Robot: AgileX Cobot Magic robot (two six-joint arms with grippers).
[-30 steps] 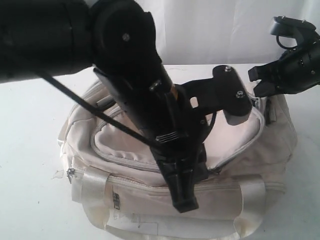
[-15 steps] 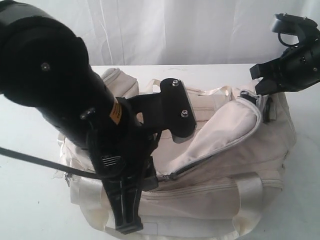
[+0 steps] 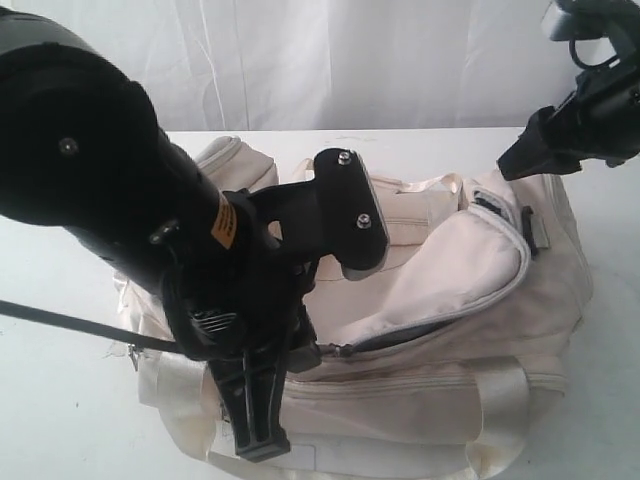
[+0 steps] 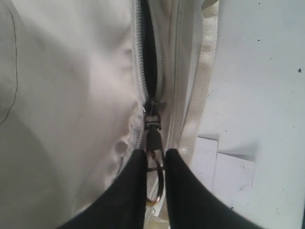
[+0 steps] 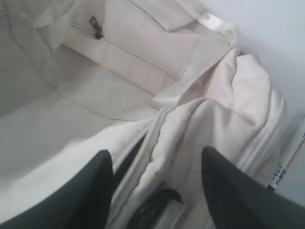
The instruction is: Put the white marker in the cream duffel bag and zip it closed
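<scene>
Centrally, cream duffel bag (image 3: 460, 280) on the white bench (image 3: 60, 250), left pincer (image 4: 155, 155) clenched on the zip pull (image 4: 152, 125) of its partly open zip, right pincer (image 5: 157, 167) released, spread wide just above the bag's far end.

1 cream duffel bag (image 3: 450, 290), 1 L gripper (image 4: 155, 155), 1 R gripper (image 5: 156, 155).

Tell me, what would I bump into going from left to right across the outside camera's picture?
Thin black cable → left gripper, fingers pinching the zip pull → unzipped gap in the cream duffel bag → right gripper, fingers open.
</scene>
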